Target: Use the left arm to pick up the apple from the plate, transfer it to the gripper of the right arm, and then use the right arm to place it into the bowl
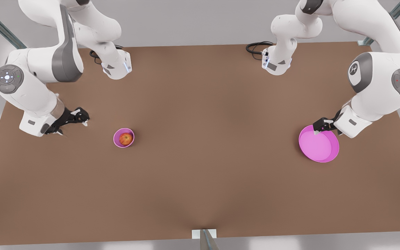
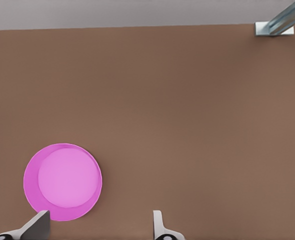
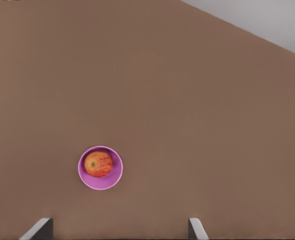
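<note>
Apple [image 1: 126,139]: in bowl [image 1: 117,142], near right claw [image 1: 82,117], fingers apart.
Plate [image 1: 319,156]: bare, just beside left claw [image 1: 319,125], fingers apart.
Table [image 1: 200,180]: brown.

open table [image 1: 200,156] between bowl [image 1: 116,141] and plate [image 1: 319,158] | nothing blocking

The front view looks steeply down from high above the worktop [image 1: 200,173], facing both arm bases; the left wrist view looks down from near the plate [image 2: 62,182], the right wrist view from somewhat farther off the bowl [image 3: 100,168]; the front view shares both dishes.
</note>
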`<state>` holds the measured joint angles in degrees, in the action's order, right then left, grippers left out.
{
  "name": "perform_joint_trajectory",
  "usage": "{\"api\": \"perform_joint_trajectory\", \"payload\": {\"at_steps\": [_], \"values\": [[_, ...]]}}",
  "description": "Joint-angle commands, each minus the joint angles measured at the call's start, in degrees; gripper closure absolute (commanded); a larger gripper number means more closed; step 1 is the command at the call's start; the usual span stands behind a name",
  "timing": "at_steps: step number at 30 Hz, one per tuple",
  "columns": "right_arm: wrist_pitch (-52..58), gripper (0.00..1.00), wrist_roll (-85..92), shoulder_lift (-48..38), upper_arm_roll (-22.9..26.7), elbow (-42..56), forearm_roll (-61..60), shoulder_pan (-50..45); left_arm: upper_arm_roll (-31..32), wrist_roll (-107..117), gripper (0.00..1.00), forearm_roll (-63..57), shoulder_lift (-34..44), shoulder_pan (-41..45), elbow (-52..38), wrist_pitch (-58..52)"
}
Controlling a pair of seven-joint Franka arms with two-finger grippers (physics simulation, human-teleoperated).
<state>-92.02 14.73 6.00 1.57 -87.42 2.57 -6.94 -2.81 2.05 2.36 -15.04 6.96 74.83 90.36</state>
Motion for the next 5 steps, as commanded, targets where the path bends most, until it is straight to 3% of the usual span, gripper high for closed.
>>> {"api": "perform_joint_trajectory", "payload": {"at_steps": [1, 5], "values": [[0.09, 0.00, -20.97, -0.38, 0.89, -0.65, -2.31, -0.44, 0.00, 2.52, 0.00, -0.07, 0.10, 0.16, -0.04, 0.16], [-1.58, 0.00, -20.98, 0.50, 0.71, -0.47, -2.66, -0.70, 0.00, 2.61, 0.00, -0.07, 0.19, 0.16, -0.04, 0.07]]}}
